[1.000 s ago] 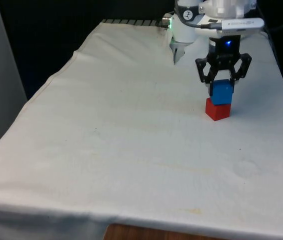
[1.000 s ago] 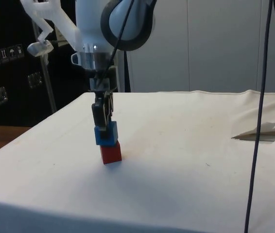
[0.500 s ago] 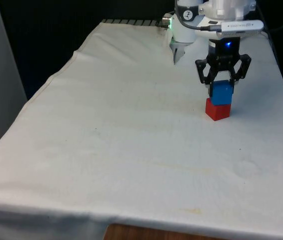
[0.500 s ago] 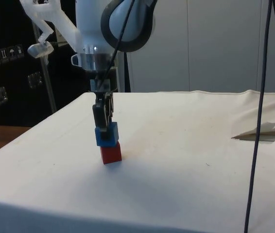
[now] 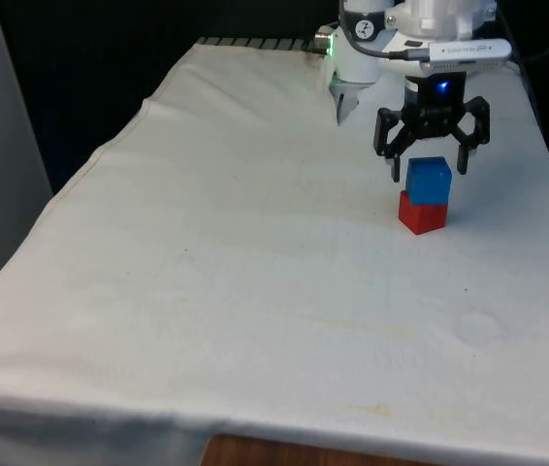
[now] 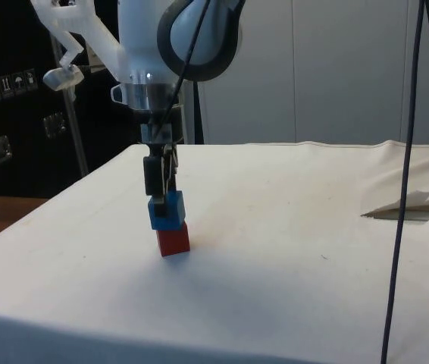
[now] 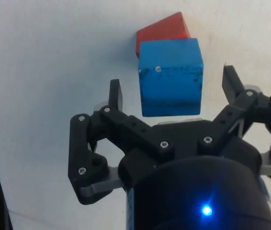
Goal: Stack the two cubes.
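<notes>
Gripper [image 5: 432, 167] clearance is what we check before retreat: the blue cube [image 5: 428, 182] lies directly below it, between spread fingers touching neither face. We see the cube resting on the red cube [image 5: 421, 213]. Half a second earlier the fingers clasped it; now they are released.

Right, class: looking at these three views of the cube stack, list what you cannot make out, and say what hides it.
- Red cube, wrist view: mostly covered by the blue cube on top of it.
- Gripper, side view: seen edge-on, so the gap between its fingers cannot be judged there; the front view shows it open.
- How squarely the cubes line up: front view suggests a slight offset, but the far faces are hidden.
</notes>
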